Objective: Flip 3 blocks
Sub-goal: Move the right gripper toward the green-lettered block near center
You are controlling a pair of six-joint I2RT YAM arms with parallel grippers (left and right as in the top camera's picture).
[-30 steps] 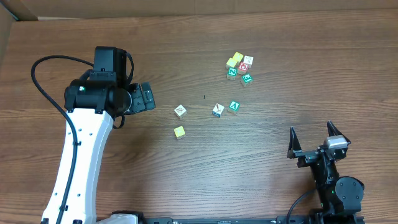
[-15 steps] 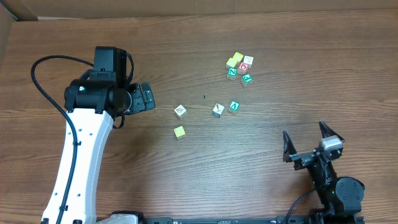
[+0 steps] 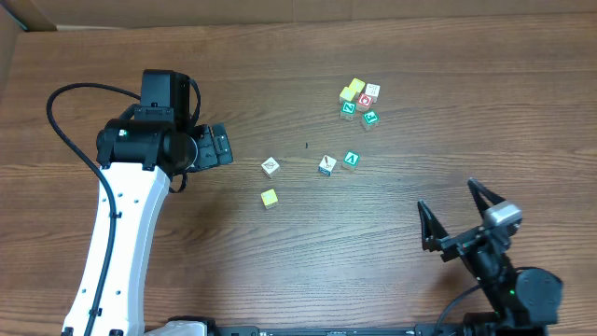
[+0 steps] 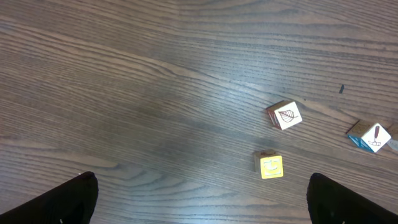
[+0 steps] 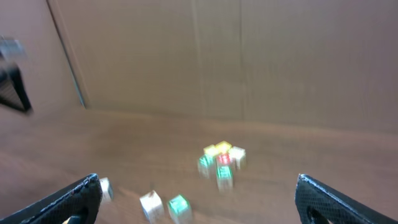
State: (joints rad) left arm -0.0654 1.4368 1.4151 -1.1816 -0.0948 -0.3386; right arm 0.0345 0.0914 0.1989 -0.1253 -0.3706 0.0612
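Observation:
Several small blocks lie on the table. A white leaf-marked block (image 3: 270,166) (image 4: 285,115) and a yellow block (image 3: 269,197) (image 4: 270,165) sit just right of my left gripper (image 3: 217,147) (image 4: 202,182), which stands open and empty above bare wood. Further right are a white block (image 3: 326,165) (image 4: 370,137) and a green block (image 3: 351,159). A cluster (image 3: 360,101) of yellow, white and green blocks surrounds a red-faced cube (image 3: 365,101). My right gripper (image 3: 446,194) (image 5: 198,185) is open and empty at the near right, facing the blurred cluster (image 5: 221,160).
Brown cardboard walls (image 5: 249,56) stand behind the table's far edge and at the far left corner (image 3: 7,42). A black cable (image 3: 58,112) loops beside the left arm. A tiny dark speck (image 3: 307,145) marks the wood near the middle.
The right gripper has shifted left and tilted, its fingers swinging toward the blocks; its wrist view is motion-blurred. The left arm and all blocks have stayed put.

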